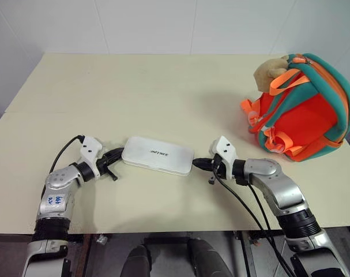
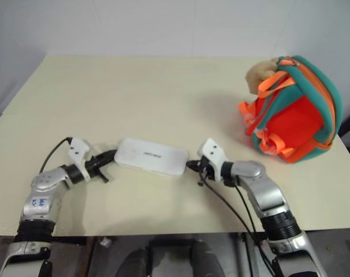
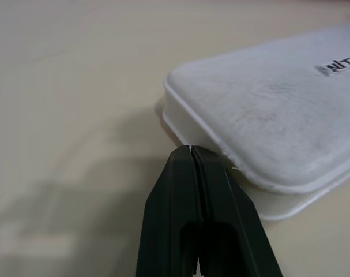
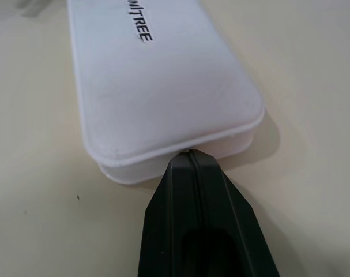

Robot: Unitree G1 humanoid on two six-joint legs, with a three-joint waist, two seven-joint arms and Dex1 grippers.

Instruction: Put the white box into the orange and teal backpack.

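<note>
Bracketing: left gripper point(image 1: 112, 162) and right gripper point(image 1: 202, 164), both pressed together, tips against opposite ends of white box point(image 1: 158, 155).
Box: lower centre, on table point(image 1: 134, 92).
Remaining: lift, transfer into orange and teal backpack point(image 1: 304, 112), upper right.

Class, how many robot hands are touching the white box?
2: the left hand at the box's left end, the right hand at its right end.

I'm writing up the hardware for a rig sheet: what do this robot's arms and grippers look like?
Both arms are silver-grey metal with black joint bands and white wrist housings. Each gripper, left gripper and right gripper, has two black tapered fingers. Black cables loop along each forearm. The left forearm bears a white label with blue handwriting.
</note>
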